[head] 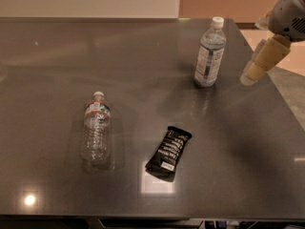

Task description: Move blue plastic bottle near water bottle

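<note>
The blue plastic bottle (pixel 209 55) stands upright at the back right of the dark table, with a white cap and a blue-and-white label. The water bottle (pixel 96 127) is clear and ribbed with a red-and-green band at its neck. It is at the front left, cap toward the back. My gripper (pixel 257 67) hangs at the right edge of the view, just right of the blue plastic bottle, at about its height and apart from it. It holds nothing that I can see.
A black snack bar wrapper (pixel 169 152) lies flat on the table (pixel 143 66) between the two bottles, toward the front. The table's right edge runs just under my gripper. A wall stands behind the table.
</note>
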Robot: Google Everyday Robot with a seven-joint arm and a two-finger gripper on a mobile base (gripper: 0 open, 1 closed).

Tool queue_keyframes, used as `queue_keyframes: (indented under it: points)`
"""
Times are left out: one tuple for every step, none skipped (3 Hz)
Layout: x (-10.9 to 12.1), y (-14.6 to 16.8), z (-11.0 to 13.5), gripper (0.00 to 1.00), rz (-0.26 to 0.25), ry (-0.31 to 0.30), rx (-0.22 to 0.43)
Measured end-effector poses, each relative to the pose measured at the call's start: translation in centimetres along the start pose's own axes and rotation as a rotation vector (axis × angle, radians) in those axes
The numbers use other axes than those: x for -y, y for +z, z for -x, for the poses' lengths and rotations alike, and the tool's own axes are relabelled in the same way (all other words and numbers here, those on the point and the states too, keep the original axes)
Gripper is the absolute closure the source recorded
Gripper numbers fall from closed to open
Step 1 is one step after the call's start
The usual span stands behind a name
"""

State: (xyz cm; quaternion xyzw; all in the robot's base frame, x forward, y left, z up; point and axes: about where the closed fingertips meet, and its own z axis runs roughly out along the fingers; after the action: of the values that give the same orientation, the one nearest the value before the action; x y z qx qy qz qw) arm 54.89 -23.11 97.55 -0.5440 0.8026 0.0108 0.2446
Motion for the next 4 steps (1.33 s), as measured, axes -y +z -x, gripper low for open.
queue_keyframes:
  points:
    - [2.8, 2.5, 0.6, 0.0, -0.013, 0.044, 0.063]
    - [4.5, 4.6, 1.4, 0.0, -0.027, 0.086, 0.127]
    - [6.2, 6.5, 2.3, 0.0, -0.049, 0.134, 0.184]
    - [7.2, 8.0, 3.6, 0.0, -0.051, 0.173, 0.233]
